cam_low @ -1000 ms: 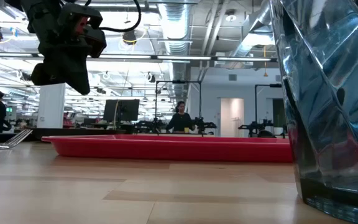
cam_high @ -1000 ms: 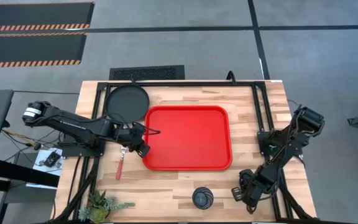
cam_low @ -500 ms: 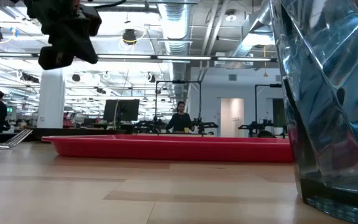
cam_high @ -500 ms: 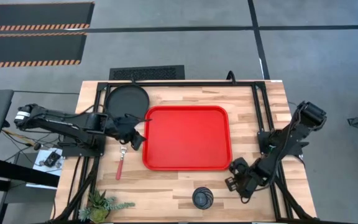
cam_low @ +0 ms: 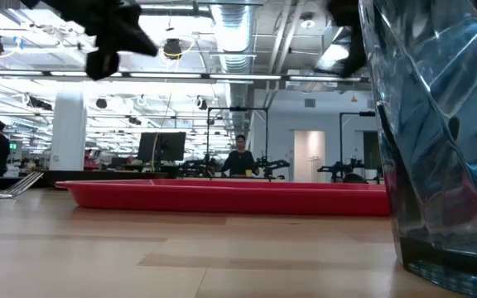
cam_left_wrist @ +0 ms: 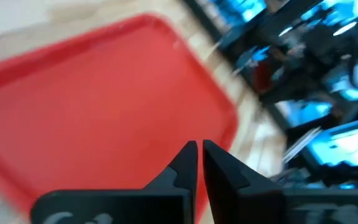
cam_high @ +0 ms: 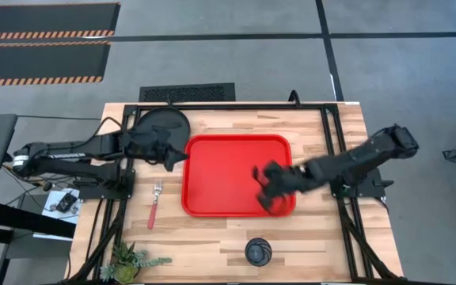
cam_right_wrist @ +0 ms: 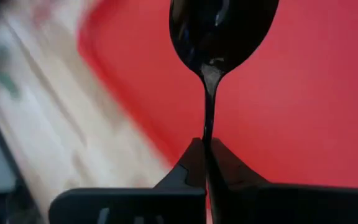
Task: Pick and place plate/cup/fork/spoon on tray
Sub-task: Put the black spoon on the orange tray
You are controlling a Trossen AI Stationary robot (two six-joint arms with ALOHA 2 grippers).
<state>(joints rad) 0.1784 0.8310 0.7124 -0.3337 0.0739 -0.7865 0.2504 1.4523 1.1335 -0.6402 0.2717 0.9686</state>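
The bright red rectangular plastic tray (cam_high: 238,176) lay at the middle of the wooden table (cam_high: 212,245), nothing resting on it. The round matte black plate (cam_high: 162,125) sat just beyond the tray's far left corner, partly under the left arm. The small dark tumbler cup (cam_high: 259,252) stood on the near edge of the table, apart from the tray. The slim fork with silver tines and a red-pink handle (cam_high: 153,207) lay on the wood beside the tray's left rim.

The right gripper (cam_high: 266,187) hung over the tray's near right part, its jaws pinched tight on the thin handle of the small dark spoon (cam_right_wrist: 216,28), whose oval bowl pointed out over the red surface. The left gripper (cam_high: 169,153) hovered between plate and tray, its fingers (cam_left_wrist: 188,163) almost touching with nothing between them.

The step in hand looked to be passing the spoon to the left gripper. The next move would probably call for holding it up to the left gripper, then parting the right jaws once the left had closed on it.
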